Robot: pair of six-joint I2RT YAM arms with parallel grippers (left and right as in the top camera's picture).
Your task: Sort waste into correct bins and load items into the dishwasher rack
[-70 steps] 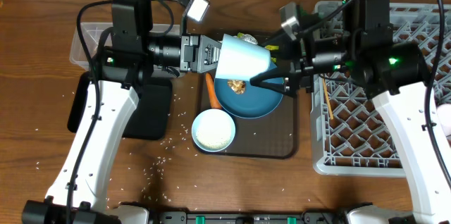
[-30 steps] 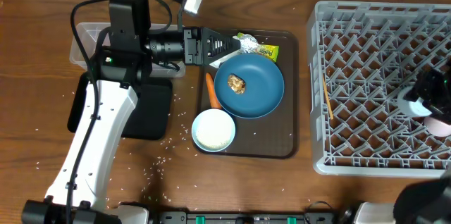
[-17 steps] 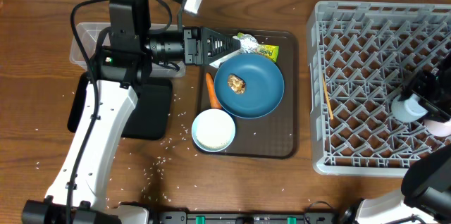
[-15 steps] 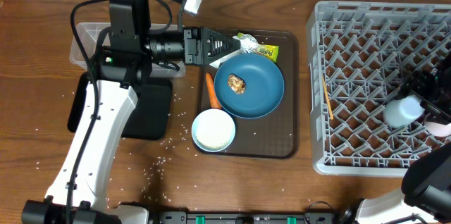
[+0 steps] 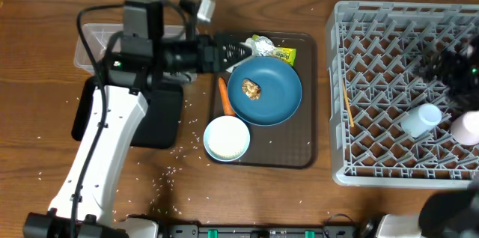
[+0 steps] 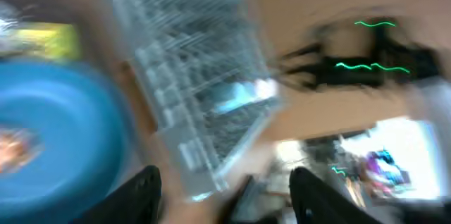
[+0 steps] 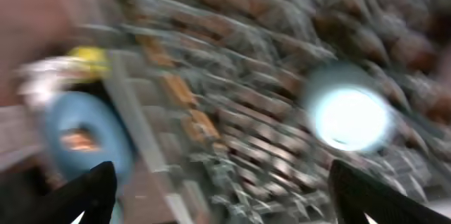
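Right gripper (image 7: 224,199), jaws wide apart and empty, hangs over the dishwasher rack (image 5: 382,43), where two cups lie: a bluish cup (image 5: 419,120) and a pink cup (image 5: 465,128). Left gripper (image 6: 225,192), fingers apart and empty, hovers beside one dark-blue plate (image 5: 277,99) bearing one brown food lump (image 5: 251,88). One white bowl (image 5: 226,138) and one carrot (image 5: 223,97) lie nearby.

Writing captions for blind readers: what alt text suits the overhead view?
A brown tray holds a blue plate with a food lump, a carrot, a white bowl and a snack wrapper, the left hand over its upper-left corner. Right of it, two cups lie in a grey rack.
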